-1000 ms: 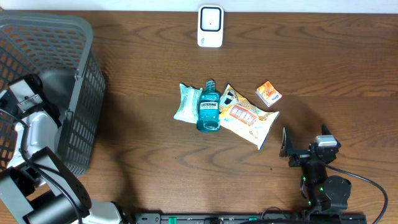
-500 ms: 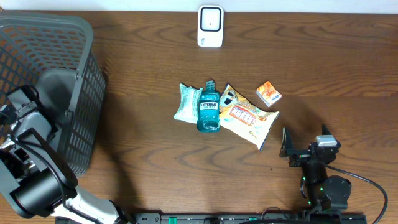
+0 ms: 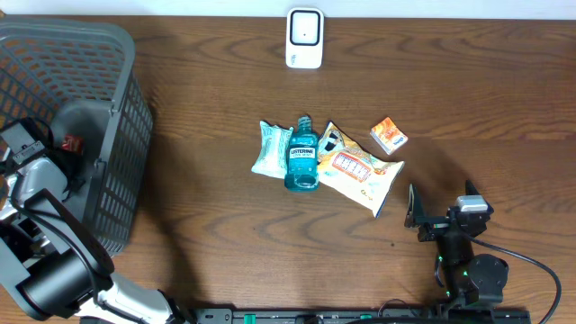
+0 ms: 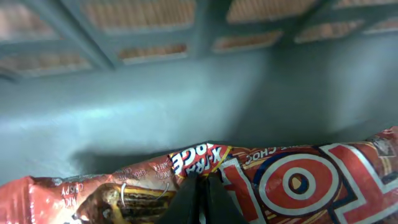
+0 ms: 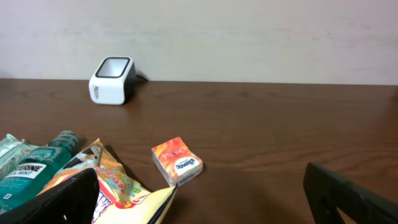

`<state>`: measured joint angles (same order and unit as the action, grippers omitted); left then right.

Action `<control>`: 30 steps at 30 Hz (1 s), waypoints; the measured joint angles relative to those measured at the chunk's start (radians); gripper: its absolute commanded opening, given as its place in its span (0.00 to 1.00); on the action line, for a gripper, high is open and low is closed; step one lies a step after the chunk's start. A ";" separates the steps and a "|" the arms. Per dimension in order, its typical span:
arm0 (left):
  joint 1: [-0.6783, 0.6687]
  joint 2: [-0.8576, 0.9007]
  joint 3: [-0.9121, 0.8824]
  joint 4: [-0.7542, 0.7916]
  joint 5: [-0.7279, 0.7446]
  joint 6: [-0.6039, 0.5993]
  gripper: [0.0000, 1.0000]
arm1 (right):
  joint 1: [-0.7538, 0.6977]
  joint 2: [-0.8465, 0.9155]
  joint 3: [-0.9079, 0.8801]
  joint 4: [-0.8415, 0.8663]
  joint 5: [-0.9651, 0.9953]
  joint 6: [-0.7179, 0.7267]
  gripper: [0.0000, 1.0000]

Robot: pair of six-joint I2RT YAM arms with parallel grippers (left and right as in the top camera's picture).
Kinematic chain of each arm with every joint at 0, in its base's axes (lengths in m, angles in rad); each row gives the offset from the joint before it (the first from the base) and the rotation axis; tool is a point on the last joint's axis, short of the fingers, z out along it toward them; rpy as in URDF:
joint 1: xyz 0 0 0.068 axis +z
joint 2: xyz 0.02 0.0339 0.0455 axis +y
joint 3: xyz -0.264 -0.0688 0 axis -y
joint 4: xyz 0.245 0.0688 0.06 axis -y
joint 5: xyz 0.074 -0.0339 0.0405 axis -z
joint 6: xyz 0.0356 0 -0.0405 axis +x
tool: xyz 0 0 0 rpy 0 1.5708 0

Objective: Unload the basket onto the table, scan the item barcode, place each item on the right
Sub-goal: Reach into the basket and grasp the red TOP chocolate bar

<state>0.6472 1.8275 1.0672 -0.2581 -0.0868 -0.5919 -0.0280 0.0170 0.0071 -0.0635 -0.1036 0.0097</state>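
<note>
Wooden table (image 3: 225, 90) with a grey basket (image 3: 126, 135) at its left end; inside it the left gripper (image 4: 200, 198) is pinched tight on a red snack packet (image 4: 298, 180) that lies lengthwise on the basket floor. The scanner (image 3: 304, 38) stands well apart at the far edge, and the right gripper (image 5: 202, 190) gapes empty.

Basket (image 3: 126, 135): table's (image 3: 225, 225) left, snack packet (image 4: 298, 180) inside. Scanner (image 3: 304, 38): rear centre. Pouch (image 3: 271, 148), bottle (image 3: 301, 157), bag (image 3: 360, 171), box (image 3: 389, 135): mid-table, left to right.

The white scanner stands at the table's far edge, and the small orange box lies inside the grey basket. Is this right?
One part is wrong: the overhead view shows the orange box on the table, beside the chip bag, not in the basket. The scanner is as you say.
</note>
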 measured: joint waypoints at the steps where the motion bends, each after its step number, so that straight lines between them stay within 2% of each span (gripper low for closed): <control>1: 0.000 -0.002 0.000 -0.003 0.018 -0.018 0.07 | 0.000 0.000 0.000 0.000 0.000 0.000 0.99; 8: -0.001 -0.036 -0.007 -0.066 0.182 -0.265 0.08 | 0.000 0.000 0.000 0.000 0.000 0.000 0.99; 9: -0.002 -0.051 -0.019 -0.079 0.237 -0.338 0.08 | 0.000 0.000 0.000 0.000 0.000 0.000 0.99; 11: -0.003 -0.084 -0.040 -0.090 0.270 -0.384 0.17 | 0.000 0.000 0.000 0.000 0.000 0.000 0.99; 12: -0.004 -0.106 -0.048 -0.095 0.276 -0.395 0.31 | 0.000 0.000 0.000 0.000 0.000 0.000 0.99; 13: -0.007 -0.143 -0.056 -0.101 0.277 -0.404 0.39 | 0.000 0.000 0.000 0.000 0.000 0.000 0.99; 15: -0.008 -0.210 -0.058 -0.097 0.272 -0.402 0.74 | 0.000 0.000 0.000 0.000 0.000 0.000 0.99; 16: -0.009 -0.244 -0.060 -0.081 0.267 -0.390 0.85 | 0.000 0.000 0.000 0.000 0.000 0.000 0.99; 17: -0.009 -0.280 -0.061 -0.055 0.262 -0.358 0.97 | 0.000 0.000 0.000 0.000 0.000 0.000 0.99; 18: -0.009 -0.309 -0.061 -0.032 0.259 -0.326 0.98 | 0.000 0.000 0.000 0.000 0.000 0.000 0.99; 19: -0.009 -0.333 -0.060 -0.006 0.256 -0.286 0.98 | 0.000 0.000 0.000 0.000 0.000 0.000 0.99; 21: -0.017 -0.358 -0.059 0.025 0.245 -0.121 0.98 | 0.000 0.000 0.000 0.000 0.000 0.000 0.99; 23: -0.031 -0.344 -0.059 0.024 0.240 0.046 0.98 | 0.000 0.000 0.000 0.000 0.000 0.000 0.99; 27: -0.052 -0.274 -0.059 0.033 0.241 0.304 0.98 | 0.000 0.000 0.000 0.000 0.000 0.000 0.99; 30: -0.053 -0.194 -0.059 0.036 0.239 0.419 0.98 | 0.000 0.000 0.000 0.000 0.000 0.000 0.99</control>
<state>0.5938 1.6333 1.0084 -0.2218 0.1524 -0.1730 -0.0280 0.0170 0.0071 -0.0635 -0.1036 0.0097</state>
